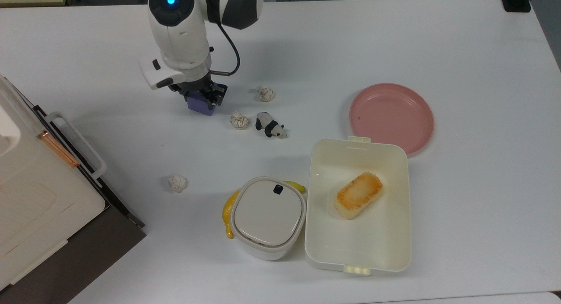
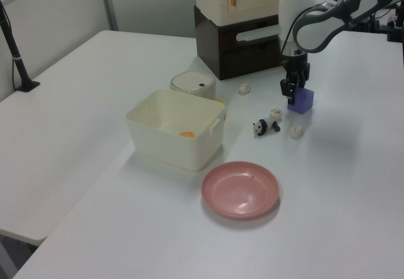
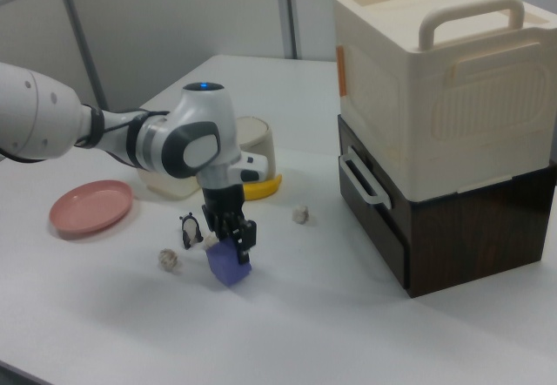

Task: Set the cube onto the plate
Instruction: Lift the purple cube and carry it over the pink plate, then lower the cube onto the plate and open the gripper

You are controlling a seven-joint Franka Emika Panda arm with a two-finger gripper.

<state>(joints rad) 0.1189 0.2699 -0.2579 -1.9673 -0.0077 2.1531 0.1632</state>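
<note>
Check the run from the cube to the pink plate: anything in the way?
The small blue-purple cube sits under the claw. Two crumpled paper balls and a toy panda lie between it and the round pink plate; a lifted carry should clear them.

From where I stand, nothing carries writing I can read: no labels, brands, numbers or signs on any object here.

White table [image 1: 438, 41] fills scene, matte, evenly lit, soft shadows. Grey partition wall panels [image 3: 174, 19] with metal uprights behind far edge in right view. Black clamp post [image 2: 14, 45] at table's edge, left view's left.
</note>
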